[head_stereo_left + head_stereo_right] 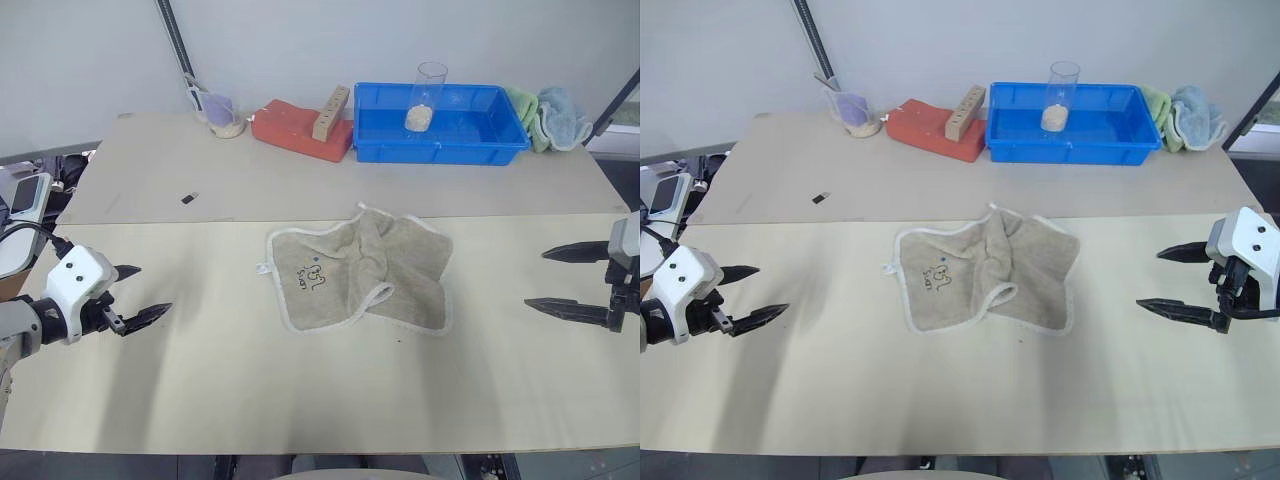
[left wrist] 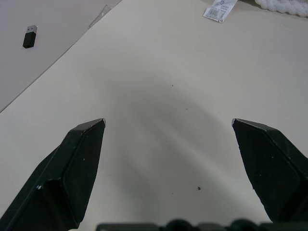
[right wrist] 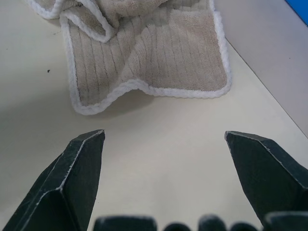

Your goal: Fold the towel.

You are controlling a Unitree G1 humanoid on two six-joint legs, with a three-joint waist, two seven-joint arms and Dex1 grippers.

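Towel [image 1: 360, 270] lies crumpled in the middle of the pale worktop [image 1: 300, 390], its white-edged corners partly turned over and the small dark motif facing up near its left side. Left hand [image 1: 135, 293] hovers over the worktop well to the towel's left, fingers spread wide and grasping nothing. Right hand [image 1: 1170, 279] hovers well to the towel's right, likewise spread and empty. Behind, a blue tray [image 1: 440, 140] holds a clear cup [image 1: 425, 97].
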